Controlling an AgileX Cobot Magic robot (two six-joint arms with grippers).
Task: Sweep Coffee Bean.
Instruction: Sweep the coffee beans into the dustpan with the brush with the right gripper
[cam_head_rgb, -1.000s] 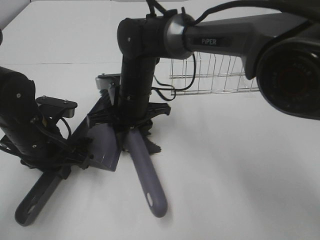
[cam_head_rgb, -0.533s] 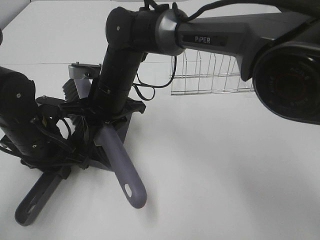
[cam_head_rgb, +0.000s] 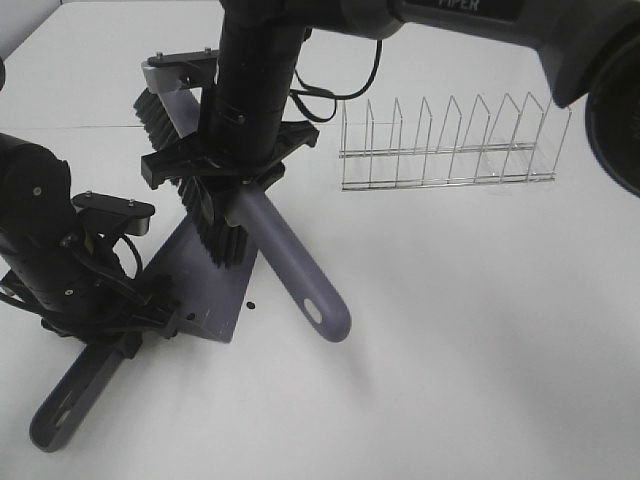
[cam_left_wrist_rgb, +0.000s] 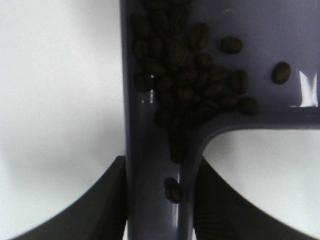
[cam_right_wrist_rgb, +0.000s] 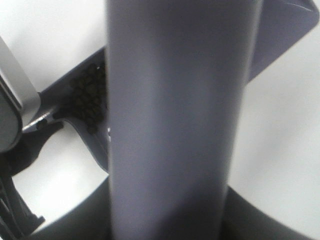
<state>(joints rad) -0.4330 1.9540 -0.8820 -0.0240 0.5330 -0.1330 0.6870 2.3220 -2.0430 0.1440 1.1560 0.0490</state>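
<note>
The coffee beans (cam_left_wrist_rgb: 185, 75) lie heaped in the grey-purple dustpan (cam_head_rgb: 212, 285), against its wall near the handle; they also show in the right wrist view (cam_right_wrist_rgb: 87, 97). One stray bean (cam_head_rgb: 250, 305) lies on the table beside the pan's edge. My left gripper (cam_head_rgb: 118, 325) is shut on the dustpan handle (cam_left_wrist_rgb: 155, 200), with the pan resting on the table. My right gripper (cam_head_rgb: 238, 185) is shut on the brush handle (cam_right_wrist_rgb: 175, 125) and holds the brush tilted above the pan, its black bristles (cam_head_rgb: 218, 238) off the surface.
A wire rack (cam_head_rgb: 450, 140) stands at the back right on the white table (cam_head_rgb: 470, 330). The right arm reaches across from the top right, over the middle. The brush's handle end (cam_head_rgb: 325, 315) hangs over the table right of the pan.
My right arm has lifted the brush up off the dustpan and swung its handle end to the right. The left arm and the dustpan have not moved.
</note>
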